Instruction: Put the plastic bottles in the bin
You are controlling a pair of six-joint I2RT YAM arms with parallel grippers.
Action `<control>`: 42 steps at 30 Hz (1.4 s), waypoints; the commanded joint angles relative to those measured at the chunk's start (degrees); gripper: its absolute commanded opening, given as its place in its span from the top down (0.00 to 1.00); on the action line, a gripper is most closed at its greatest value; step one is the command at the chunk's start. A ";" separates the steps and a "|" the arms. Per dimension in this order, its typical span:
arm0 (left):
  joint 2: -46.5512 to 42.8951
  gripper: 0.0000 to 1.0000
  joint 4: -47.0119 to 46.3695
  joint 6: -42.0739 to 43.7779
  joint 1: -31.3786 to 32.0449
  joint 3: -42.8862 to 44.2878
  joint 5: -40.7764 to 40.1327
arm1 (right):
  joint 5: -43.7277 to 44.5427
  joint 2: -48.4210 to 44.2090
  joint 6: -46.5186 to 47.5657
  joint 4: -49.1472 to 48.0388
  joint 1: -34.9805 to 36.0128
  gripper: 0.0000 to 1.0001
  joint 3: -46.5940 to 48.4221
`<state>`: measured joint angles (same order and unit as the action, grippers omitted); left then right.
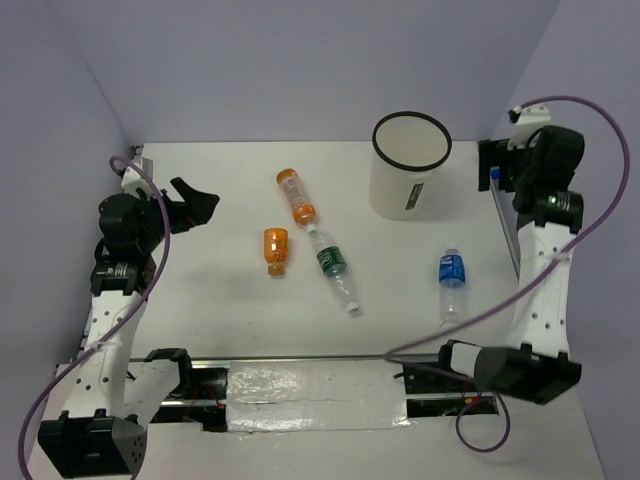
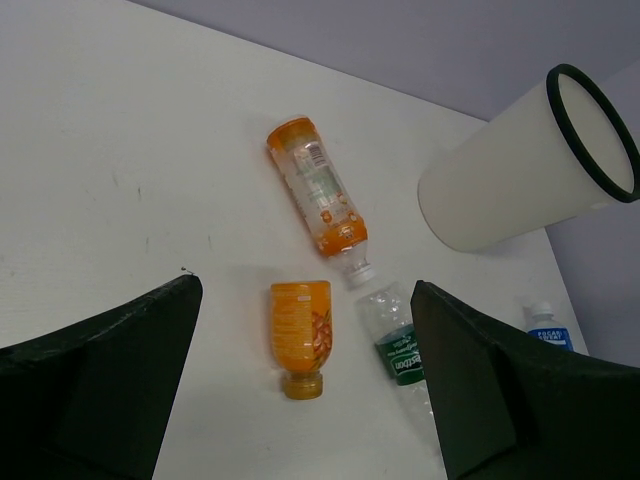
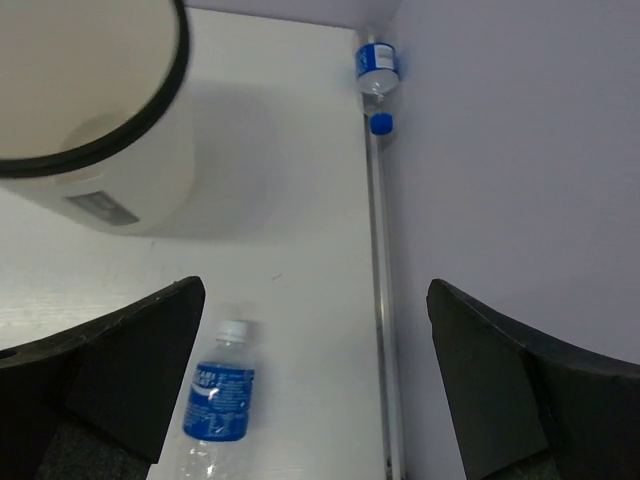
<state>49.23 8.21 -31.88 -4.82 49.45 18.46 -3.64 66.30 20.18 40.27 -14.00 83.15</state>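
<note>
The white bin [image 1: 409, 186] with a black rim stands upright at the back right. Four bottles lie on the table: a long orange one [image 1: 296, 196], a short orange one [image 1: 276, 249], a clear one with a green label [image 1: 333, 267] and a clear one with a blue label [image 1: 452, 281]. My left gripper [image 1: 200, 205] is open and empty at the left, facing the orange bottles [image 2: 300, 330] from a distance. My right gripper [image 1: 489, 163] is open and empty, raised beside the bin [image 3: 120, 190], with the blue-label bottle [image 3: 220, 398] below it.
Another blue-label bottle [image 3: 378, 66] lies against the right wall at the table's rail, with its blue cap [image 3: 380, 124] on. Grey walls close in the left, back and right. A metal rail [image 1: 300, 385] runs along the near edge.
</note>
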 commanded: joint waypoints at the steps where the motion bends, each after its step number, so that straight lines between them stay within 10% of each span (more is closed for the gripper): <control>1: -0.19 0.01 -3.55 -0.29 -0.19 0.65 1.84 | -9.53 8.82 0.47 4.81 -6.91 0.00 7.79; 13: 5.69 0.00 -3.82 -0.91 -0.19 3.19 3.25 | 2.23 48.27 3.72 4.46 -6.92 0.01 33.79; 25: 10.53 0.01 -3.99 -3.63 -0.19 4.08 2.81 | 14.52 51.63 9.08 -19.24 1.17 0.00 22.75; 32: 15.27 0.01 -1.62 -1.88 -0.19 7.06 2.81 | 19.28 71.83 11.54 -14.69 1.26 0.00 47.59; 42: 18.97 0.01 -2.76 -4.24 -0.19 8.82 2.99 | 25.16 79.94 17.61 -27.60 1.17 0.00 48.33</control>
<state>67.61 7.44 -34.94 -4.82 56.31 20.40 17.80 145.03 35.86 19.84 -12.43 128.38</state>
